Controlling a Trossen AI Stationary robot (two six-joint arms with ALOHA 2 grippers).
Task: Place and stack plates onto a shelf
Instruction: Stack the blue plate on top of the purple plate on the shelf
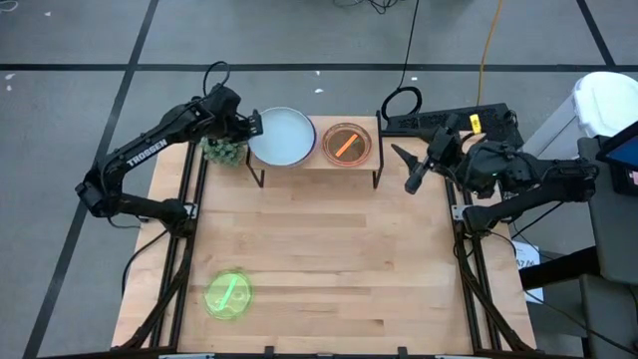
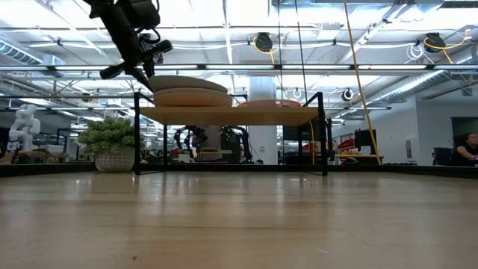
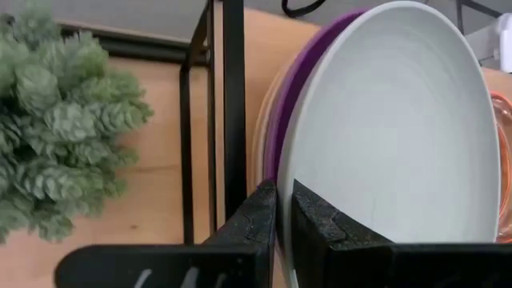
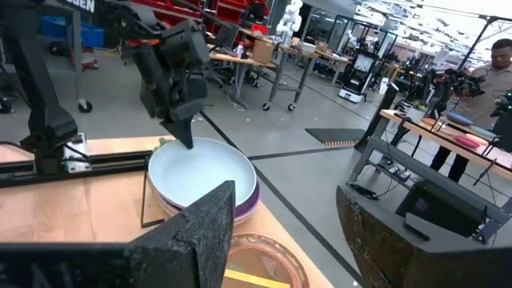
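Item, shelf (image 1: 361, 164): I see it at the far edge of the table (image 1: 319, 259), wood top on dark legs. Item, plate stack, left half of the shelf: grey-blue plate (image 1: 282, 136) on top; from the left wrist view I make out a purple plate (image 3: 290, 96) directly under it and a pale rim below that, colour uncertain. Item, left gripper (image 1: 255, 125): at the left rim of the grey-blue plate, fingers (image 3: 258, 220) drawn nearly together and pinched on that rim, one finger above it and one below. The right wrist view shows the same tip touching the plate's far rim. Item, orange plate (image 1: 347, 144): right half of the shelf, lying on another plate whose colour I cannot tell. Item, green plate (image 1: 228, 295): flat on the table at the near left, well apart from the shelf. Item, plant (image 1: 225, 151): just left of the shelf, beneath the left arm. Item, right gripper (image 1: 406, 172): off the right end of the shelf, jaws standing half open, holding and touching nothing.
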